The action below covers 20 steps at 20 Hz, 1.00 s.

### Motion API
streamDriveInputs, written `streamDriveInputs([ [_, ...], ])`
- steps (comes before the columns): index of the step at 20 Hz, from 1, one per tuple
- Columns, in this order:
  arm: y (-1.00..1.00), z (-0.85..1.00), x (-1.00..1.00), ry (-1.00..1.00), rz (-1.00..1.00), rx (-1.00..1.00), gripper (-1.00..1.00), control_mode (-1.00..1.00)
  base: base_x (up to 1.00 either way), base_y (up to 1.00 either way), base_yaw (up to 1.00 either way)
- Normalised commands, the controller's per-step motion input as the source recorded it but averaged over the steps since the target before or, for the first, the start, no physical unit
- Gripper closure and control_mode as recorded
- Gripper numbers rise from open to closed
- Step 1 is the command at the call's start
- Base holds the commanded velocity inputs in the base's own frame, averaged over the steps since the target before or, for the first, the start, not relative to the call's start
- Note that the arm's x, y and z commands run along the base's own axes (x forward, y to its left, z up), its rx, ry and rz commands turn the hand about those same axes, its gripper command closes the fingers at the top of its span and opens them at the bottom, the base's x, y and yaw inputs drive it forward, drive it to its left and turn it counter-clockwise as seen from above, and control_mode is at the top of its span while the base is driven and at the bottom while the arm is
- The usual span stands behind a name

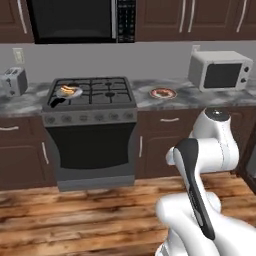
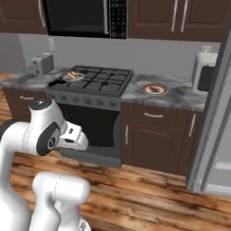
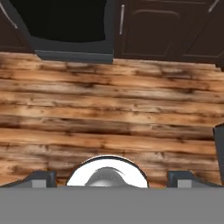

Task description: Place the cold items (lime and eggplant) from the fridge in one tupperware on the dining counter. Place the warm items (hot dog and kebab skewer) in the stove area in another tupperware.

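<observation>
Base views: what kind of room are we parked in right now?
A home kitchen, by the look of it. A gas stove with a pan on a burner stands between dark wood cabinets under a marble counter, with a white microwave and a toaster on top.

We noted a grey marble counter bearing a silver toaster, a white microwave and a round plate beside the black gas stove.

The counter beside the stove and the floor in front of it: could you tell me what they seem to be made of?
The counter looks like polished marble or granite, grey with mottled white veining. The floor looks like stained wood planks: long boards with brown grain and dark streaks. Both are rendered, so this is judged from texture alone.
</observation>
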Motion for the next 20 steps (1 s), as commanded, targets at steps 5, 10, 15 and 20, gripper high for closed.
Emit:
streamDriveInputs([
  [5, 0.00, 0.00, 0.00, 0.00, 0.00, 0.00, -1.00, 1.00, 1.00, -0.44, 0.00],
  [10, 0.00, 0.00, 0.00, 0.00, 0.00, 0.00, -1.00, 1.00, 1.00, -0.06, 0.00],
  [15, 0.00, 0.00, 0.00, 0.00, 0.00, 0.00, -1.00, 1.00, 1.00, -0.18, 0.00],
  [20, 0.00, 0.00, 0.00, 0.00, 0.00, 0.00, -1.00, 1.00, 0.85, -0.40, 0.00],
])
